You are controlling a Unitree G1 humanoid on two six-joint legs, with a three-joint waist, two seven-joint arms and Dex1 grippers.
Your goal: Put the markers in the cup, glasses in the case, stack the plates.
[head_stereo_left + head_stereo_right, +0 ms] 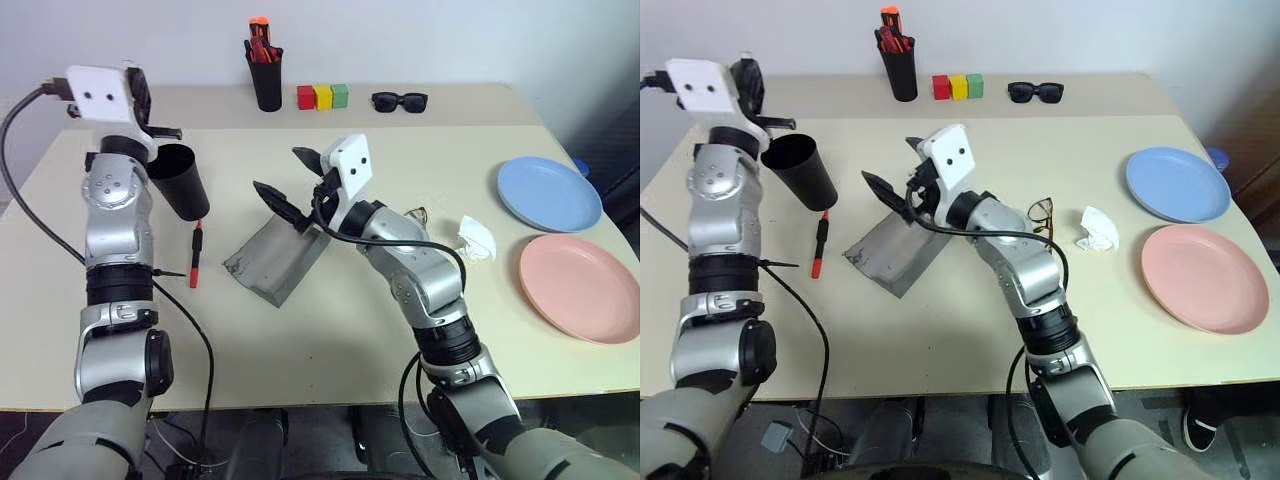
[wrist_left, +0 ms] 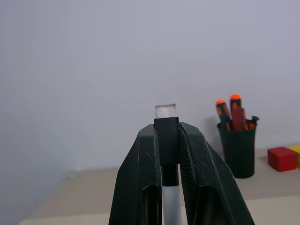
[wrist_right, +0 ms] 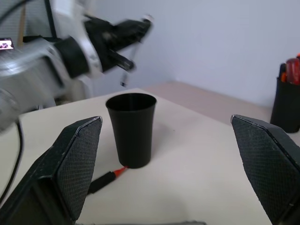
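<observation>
White marker (image 2: pixel 169 187) clamped between left gripper (image 2: pixel 166 136) fingers, raised above cup (image 3: pixel 131 129) at table (image 1: pixel 330 350) far left; right gripper (image 3: pixel 173 154) fingers wide apart, nothing held; risk: misaligned release dropping marker outside rim or toppling cup.

A lab-like room: plain beige table (image 1: pixel 330 350), bare white wall (image 1: pixel 400 40), trailing cables (image 1: pixel 20 210).

Two plates (image 1: pixel 549 193), markers (image 1: pixel 196 254) (one cup (image 1: pixel 184 181))
</observation>
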